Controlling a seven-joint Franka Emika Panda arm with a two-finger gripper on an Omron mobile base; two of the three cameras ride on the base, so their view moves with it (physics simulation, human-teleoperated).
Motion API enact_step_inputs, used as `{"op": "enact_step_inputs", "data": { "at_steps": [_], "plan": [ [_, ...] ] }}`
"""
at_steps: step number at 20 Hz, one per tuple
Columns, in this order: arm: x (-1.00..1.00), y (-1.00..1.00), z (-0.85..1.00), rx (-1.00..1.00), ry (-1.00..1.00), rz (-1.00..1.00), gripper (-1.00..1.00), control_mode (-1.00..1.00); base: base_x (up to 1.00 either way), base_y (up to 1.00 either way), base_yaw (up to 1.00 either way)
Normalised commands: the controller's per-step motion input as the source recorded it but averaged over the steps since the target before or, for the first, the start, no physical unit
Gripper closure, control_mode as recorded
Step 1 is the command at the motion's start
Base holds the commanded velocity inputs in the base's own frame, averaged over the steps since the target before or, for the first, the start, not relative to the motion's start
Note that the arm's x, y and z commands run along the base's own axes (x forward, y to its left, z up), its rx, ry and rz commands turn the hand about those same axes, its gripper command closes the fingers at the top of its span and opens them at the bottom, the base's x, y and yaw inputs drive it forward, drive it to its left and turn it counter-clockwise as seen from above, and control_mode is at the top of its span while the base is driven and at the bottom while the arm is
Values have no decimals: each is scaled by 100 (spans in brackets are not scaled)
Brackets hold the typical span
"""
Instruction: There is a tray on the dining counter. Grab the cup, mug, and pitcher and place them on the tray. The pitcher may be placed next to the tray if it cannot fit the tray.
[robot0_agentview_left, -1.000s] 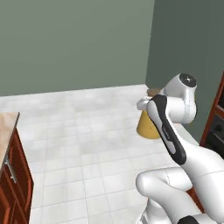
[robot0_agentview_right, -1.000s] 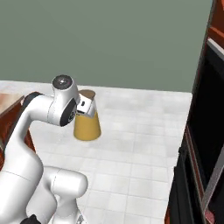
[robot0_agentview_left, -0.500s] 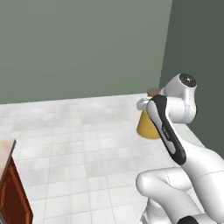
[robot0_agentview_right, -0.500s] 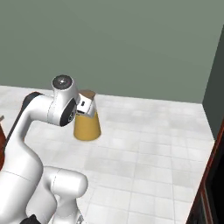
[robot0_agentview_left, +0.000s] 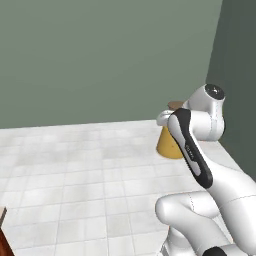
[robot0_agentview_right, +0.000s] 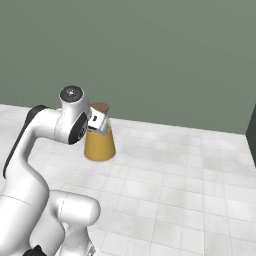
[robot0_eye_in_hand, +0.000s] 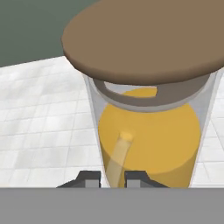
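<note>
While the arm is folding up in front of you, the hand (robot0_eye_in_hand: 113, 177) is clenching the pitcher (robot0_agentview_right: 99, 139) and holding it in the air above the pale tiled floor (robot0_agentview_left: 75, 175). Going from the left in the left base view, you are seeing a dark wooden corner (robot0_agentview_left: 2, 235) poking in at the bottom edge, then the open floor, then the pitcher (robot0_agentview_left: 170, 142) just beyond the white arm (robot0_agentview_left: 200, 160), partly hidden by the dark-banded forearm. Behind it all the grey-green wall (robot0_agentview_left: 100, 55) is running across, meeting a darker wall section (robot0_agentview_left: 237, 75) at the right.

In the right base view, the arm (robot0_agentview_right: 45, 150) is standing at the left, with the pitcher just to the right of its wrist, the brown lid (robot0_agentview_right: 100, 107) sitting on top and the wide base full of orange-yellow liquid. The pitcher is hanging upright or nearly so. To its right the floor (robot0_agentview_right: 190, 170) is stretching away towards the wall (robot0_agentview_right: 150, 55).

In the hand view you are looking closely at the pitcher (robot0_eye_in_hand: 148, 144): the round brown lid (robot0_eye_in_hand: 144, 41) is spreading across the top, the clear handle is passing down between the two dark fingertips (robot0_eye_in_hand: 89, 178), and the yellow liquid is showing through the glass below the lid.
</note>
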Motion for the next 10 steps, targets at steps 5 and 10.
{"op": "enact_step_inputs", "data": {
  "at_steps": [5, 10],
  "plan": [
    [0, 0, 0, 0, 0, 0, 100, 100, 100, 0, 13],
    [0, 0, 0, 0, 0, 0, 100, 100, 100, 0, 14]
  ]
}}
